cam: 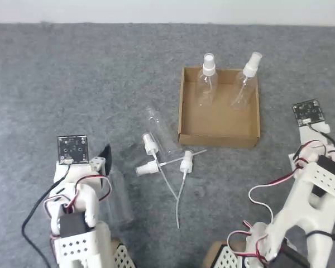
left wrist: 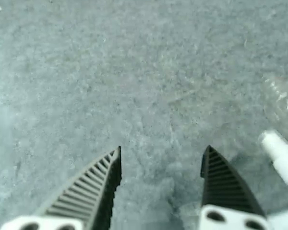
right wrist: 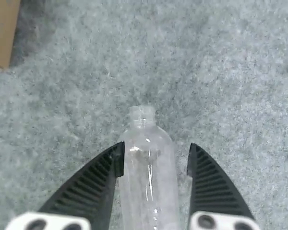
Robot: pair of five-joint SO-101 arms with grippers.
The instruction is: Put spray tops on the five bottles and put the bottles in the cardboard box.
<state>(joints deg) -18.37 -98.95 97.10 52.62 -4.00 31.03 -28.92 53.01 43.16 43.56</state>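
Covering the table, a grey carpet (cam: 72, 72) carries everything. The cardboard box (cam: 219, 139) sits at one o'clock from the centre of the high view. Inside, toward its far wall, are the first capped bottle (cam: 206, 84) at the box's eleven o'clock and the second capped bottle (cam: 243, 86) at its one o'clock.

The right gripper (right wrist: 156, 143), at three o'clock, is opening over a bottle on the carpet, whose open neck points out past the tips. The left gripper (left wrist: 162, 148), at eight o'clock, hangs released over carpet, jaws spread wide. The near bottle (cam: 118, 195) lies just beside the left arm. The loose bottle (cam: 159, 129), uncapped, lies at the box's nine o'clock. At that bottle's six o'clock lie the spray tops: the first spray top (cam: 151, 144), the second spray top (cam: 148, 167) and the third spray top (cam: 186, 162).
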